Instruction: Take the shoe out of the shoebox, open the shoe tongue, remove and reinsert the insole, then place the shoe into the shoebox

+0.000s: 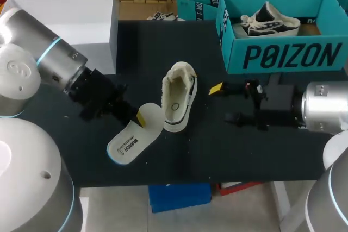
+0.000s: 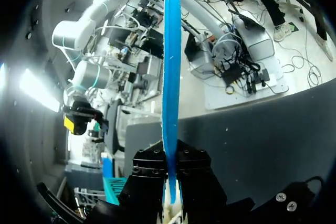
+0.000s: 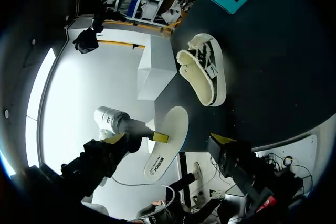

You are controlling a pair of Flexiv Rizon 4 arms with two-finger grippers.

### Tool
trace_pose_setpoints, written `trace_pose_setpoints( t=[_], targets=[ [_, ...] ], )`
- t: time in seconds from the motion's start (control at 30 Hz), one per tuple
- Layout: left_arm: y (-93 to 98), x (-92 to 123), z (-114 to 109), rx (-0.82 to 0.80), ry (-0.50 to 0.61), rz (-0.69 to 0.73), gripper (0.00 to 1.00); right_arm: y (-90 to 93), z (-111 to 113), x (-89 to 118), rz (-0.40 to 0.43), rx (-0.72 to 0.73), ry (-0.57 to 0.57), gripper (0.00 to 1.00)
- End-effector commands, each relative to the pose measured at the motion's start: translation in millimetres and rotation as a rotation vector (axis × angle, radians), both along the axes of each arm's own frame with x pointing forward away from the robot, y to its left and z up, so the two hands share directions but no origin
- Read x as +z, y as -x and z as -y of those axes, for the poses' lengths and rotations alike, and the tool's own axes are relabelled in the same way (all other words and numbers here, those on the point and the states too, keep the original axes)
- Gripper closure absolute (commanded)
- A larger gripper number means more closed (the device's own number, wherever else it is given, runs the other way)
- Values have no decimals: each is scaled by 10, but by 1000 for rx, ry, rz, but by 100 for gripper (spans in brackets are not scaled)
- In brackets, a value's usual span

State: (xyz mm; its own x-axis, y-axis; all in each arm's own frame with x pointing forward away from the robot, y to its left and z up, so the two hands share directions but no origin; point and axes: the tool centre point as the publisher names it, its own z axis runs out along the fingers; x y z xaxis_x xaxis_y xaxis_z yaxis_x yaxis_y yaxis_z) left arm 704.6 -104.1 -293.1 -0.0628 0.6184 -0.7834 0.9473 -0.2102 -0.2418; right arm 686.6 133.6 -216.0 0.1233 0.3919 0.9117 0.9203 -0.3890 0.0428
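Insole [image 1: 130,142] is out of the shoe [image 1: 178,99], printed face up, just beside the shoe's near end. My left end effector [image 1: 138,118] is clamped on one end of it. From the left wrist I see the blue edge [image 2: 170,77] pinched tight between both fingers. The fleece-lined shoe lies mid-bench [image 1: 244,150], opening up. My right end effector [image 1: 223,102] sits just beside the shoe on the other side, fingers spread wide, gripping nothing. Beyond it, the teal shoebox [image 1: 283,58] stands open with a second shoe [image 1: 269,21] inside. A white box [image 1: 70,20] sits at the far left corner.
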Motion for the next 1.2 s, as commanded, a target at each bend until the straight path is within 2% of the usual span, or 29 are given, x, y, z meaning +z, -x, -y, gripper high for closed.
trace_pose_setpoints(
  t=[0.03, 0.33, 1.2],
  targets=[
    [-162, -94, 155, -43, -11, -28, 100, -2, -3, -1, -1, 0, 1, 0],
    [-356, -227, 314, -55, -31, -35, 100, -2, -3, -1, -1, 0, 1, 0],
    [-1118, -624, 644, -25, -73, -19, 100, -2, -3, -1, -1, 0, 1, 0]
  ],
)
